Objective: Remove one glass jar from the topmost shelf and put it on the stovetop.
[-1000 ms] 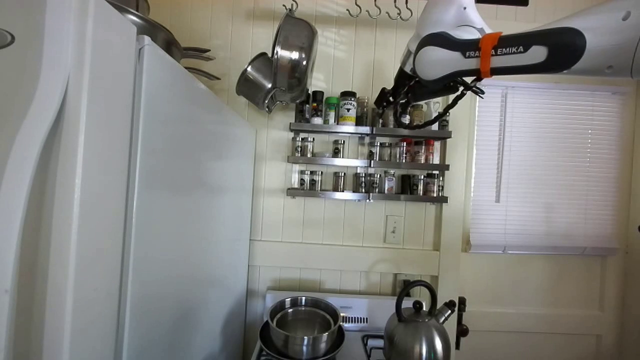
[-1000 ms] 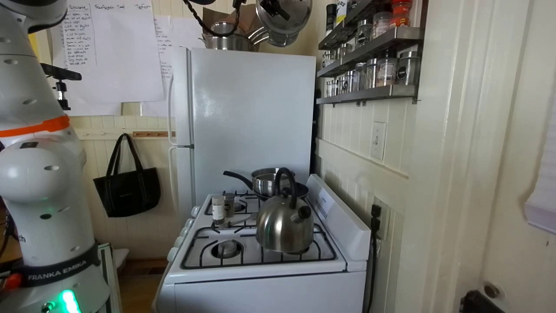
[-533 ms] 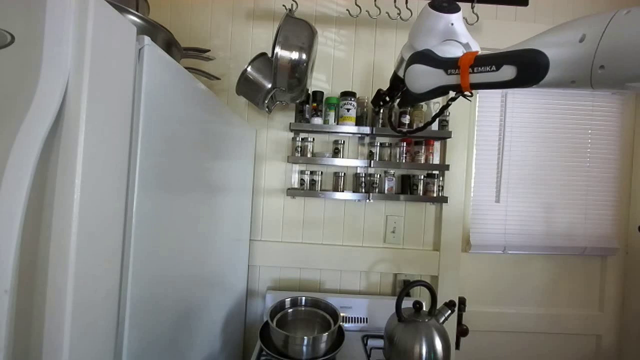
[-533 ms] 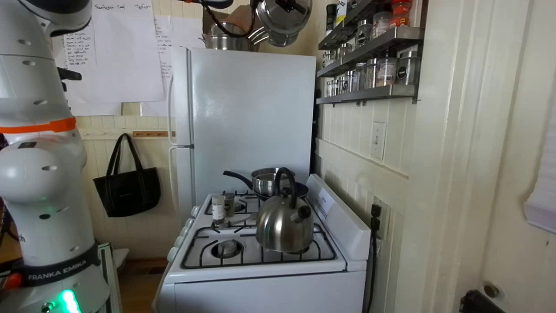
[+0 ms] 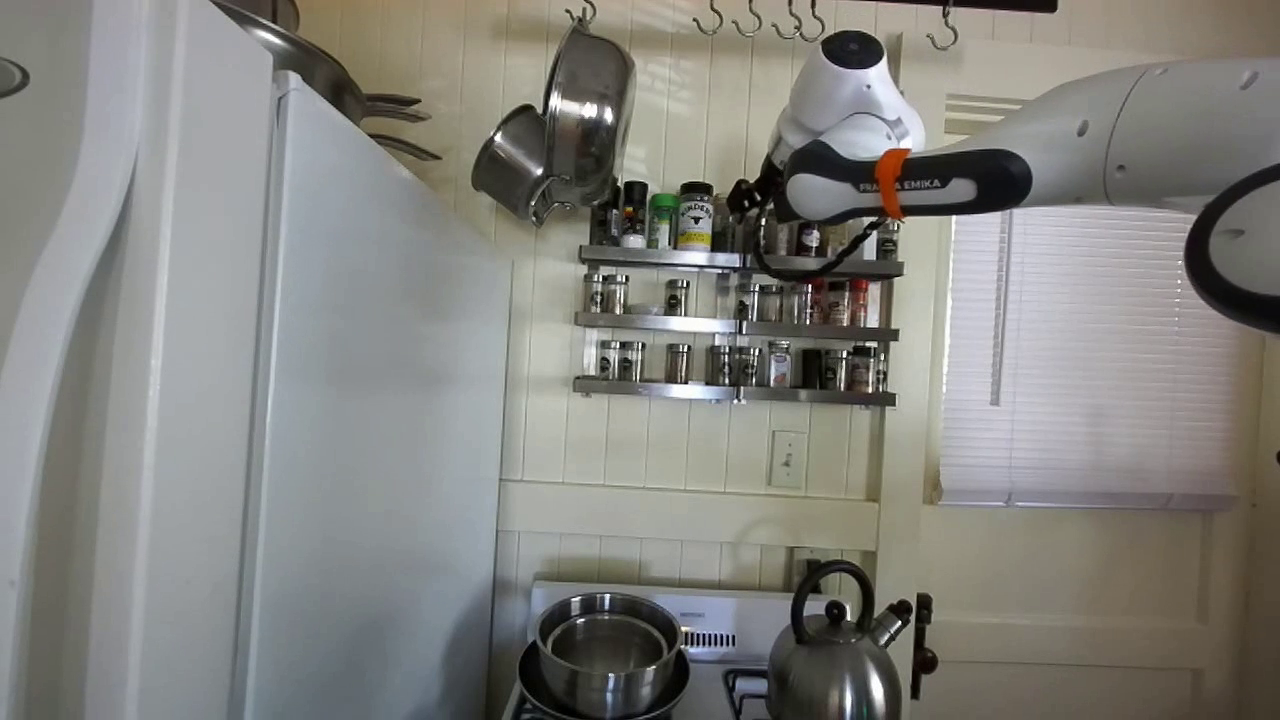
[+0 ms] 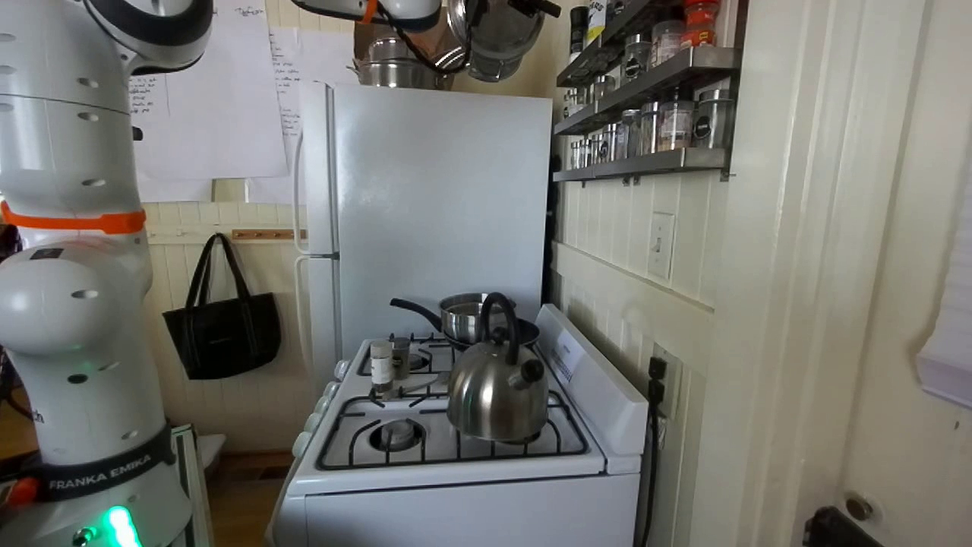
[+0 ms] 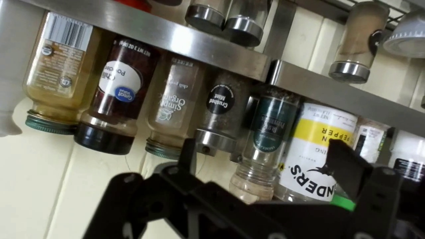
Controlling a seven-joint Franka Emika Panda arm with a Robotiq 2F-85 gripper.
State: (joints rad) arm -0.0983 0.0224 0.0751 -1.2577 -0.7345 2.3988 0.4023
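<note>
The topmost shelf (image 5: 660,257) is a silvery rail tier with a row of jars, also in an exterior view (image 6: 600,57). The wrist view is upside down; the shelf rail (image 7: 159,33) runs across it above the inverted jars. My gripper (image 7: 262,152) is open and empty in front of this row. A clear jar with a dark green label (image 7: 273,122) shows between the fingers, and a yellow-and-white labelled jar (image 7: 315,149) is partly behind one finger. A crushed mint jar (image 7: 222,96) stands beside them. In an exterior view the gripper (image 5: 743,198) is at shelf height. The stovetop (image 6: 456,475) is below.
A kettle (image 6: 497,395), stacked pans (image 6: 459,315) and two small jars (image 6: 381,365) (image 6: 400,357) stand on the stove. A hanging pot (image 5: 590,110) is left of the gripper in an exterior view. Lower tiers (image 5: 655,322) hold more jars. The fridge (image 5: 380,420) stands beside the stove.
The gripper has moved a little left along the topmost shelf in an exterior view, and the forearm has come lower and left. The gripper holds nothing throughout; jars look unmoved.
</note>
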